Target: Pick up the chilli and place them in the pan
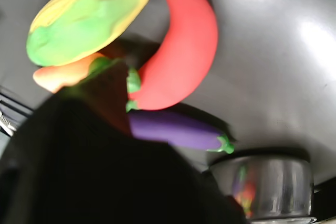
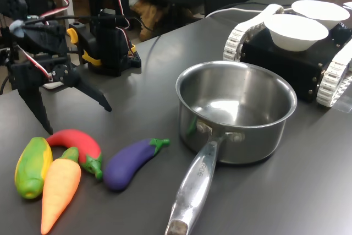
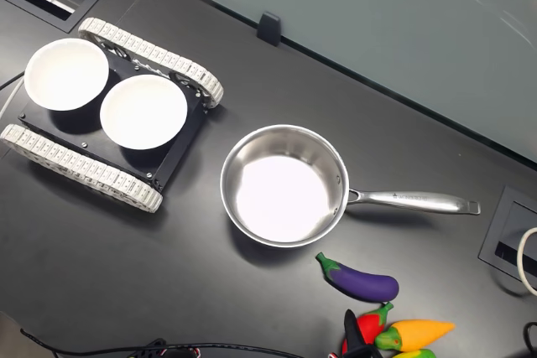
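The claw (image 2: 71,100) hangs above the table, its two black fingers spread wide

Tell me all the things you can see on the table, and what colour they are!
chilli: one, red with a green stem, between the corn and the eggplant.
carrot: one, orange with a green top, lying in front of the chilli in the first exterior view.
corn: one, yellow and green, furthest to the first exterior view's left.
eggplant: one, purple with a green cap, nearest the pan.
pan: one, shiny steel, empty, middle of the table.
bowls: two, white, empty, on the tracked vehicle.
tracked vehicle: one, black with white tracks, beyond the pan.
table: one, dark grey.
gripper: one, black, open, above the vegetables, holding nothing.
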Robot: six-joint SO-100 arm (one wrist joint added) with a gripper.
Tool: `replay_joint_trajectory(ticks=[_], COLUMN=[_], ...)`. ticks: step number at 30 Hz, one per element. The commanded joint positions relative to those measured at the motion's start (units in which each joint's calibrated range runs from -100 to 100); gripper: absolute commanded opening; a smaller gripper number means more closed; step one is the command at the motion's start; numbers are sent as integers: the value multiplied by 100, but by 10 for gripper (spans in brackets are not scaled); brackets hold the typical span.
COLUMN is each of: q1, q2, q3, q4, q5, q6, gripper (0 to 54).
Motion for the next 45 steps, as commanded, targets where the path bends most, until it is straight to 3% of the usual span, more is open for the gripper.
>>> replay_joint_trajectory(ticks=[1, 12, 18, 32, 37, 45], q1=[-230, -711, -906, -964, -1078, -1262], q2=[38, 106, 80, 80, 156, 106], q3=[-341, 495, 831, 1185, 1185, 1431], q4=[-271, -885, -928, -1201, -1235, -1363], q5=[122, 54, 54, 73, 166, 225], q6=[169, 463, 673, 757, 1127, 1421], gripper=[453, 439, 432, 383, 342, 297])
